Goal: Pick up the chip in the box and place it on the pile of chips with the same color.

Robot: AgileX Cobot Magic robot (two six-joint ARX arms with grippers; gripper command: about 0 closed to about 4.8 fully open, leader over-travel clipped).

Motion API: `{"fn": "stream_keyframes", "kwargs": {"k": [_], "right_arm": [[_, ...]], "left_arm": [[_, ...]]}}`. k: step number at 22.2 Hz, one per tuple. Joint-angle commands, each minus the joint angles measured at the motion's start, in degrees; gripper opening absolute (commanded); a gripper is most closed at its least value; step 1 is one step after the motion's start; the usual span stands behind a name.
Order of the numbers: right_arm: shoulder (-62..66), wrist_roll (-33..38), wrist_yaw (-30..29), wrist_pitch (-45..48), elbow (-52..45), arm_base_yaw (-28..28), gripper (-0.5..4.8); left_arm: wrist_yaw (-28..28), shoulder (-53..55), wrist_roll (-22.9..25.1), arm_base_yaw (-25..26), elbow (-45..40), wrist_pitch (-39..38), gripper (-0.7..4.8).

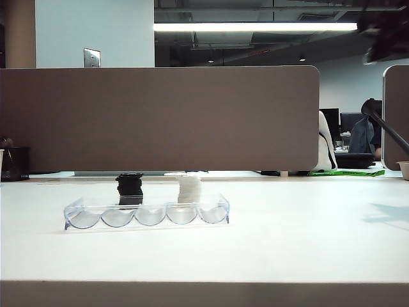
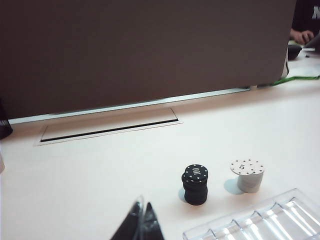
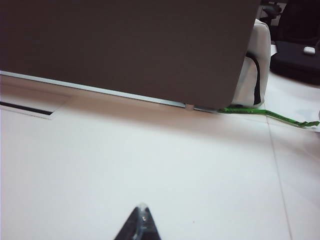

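Now two chip stacks (image 2: 195,184), one box (image 2: 260,225); both hands (image 2: 140,222) closed aloft.

A white desk (image 1: 287,230) fills the foreground. On it, toward the left, stands a short stack of black chips (image 1: 130,189); seen closer, the top one reads "100". Behind runs a wide brown partition panel (image 1: 160,118) with rounded corners. A long cable slot (image 2: 107,127) is set into the desk at the panel's foot. A dark cup (image 1: 14,164) sits at the far left. A green strap (image 3: 270,114) lies past the panel's right end. A fluorescent ceiling light (image 1: 255,27) glows above.
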Motion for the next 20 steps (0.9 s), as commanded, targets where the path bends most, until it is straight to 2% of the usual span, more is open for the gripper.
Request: {"fn": "stream_keyframes", "kwargs": {"k": [1,5,11,16,20], "right_arm": [[-6.8,2.1,-0.9,1.2,-5.9,-1.1,-0.06],[-15.3,6.3,-2.8,1.4,-14.0,-1.1,-0.06],[-27.9,7.6,-2.4,6.5,-24.2,-1.1,-0.06],[-39.8,7.8,4.7,4.4,-30.5,-1.1,-0.06],[-50.4,7.8,6.3,1.6,-34.9,-1.1,-0.06]], "left_arm": [[-0.4,-5.2,-1.7,-0.1,0.2,-4.1,-0.06],[-2.1,-12.8,-3.2,-0.1,0.2,-9.4,-0.06],[-1.9,-13.0,-5.7,-0.2,0.3,-10.7,-0.06],[-2.0,-13.0,-5.7,-0.2,0.0,-10.7,-0.06],[-1.8,-13.0,-5.7,-0.2,-0.6,-10.7,-0.06]]}}
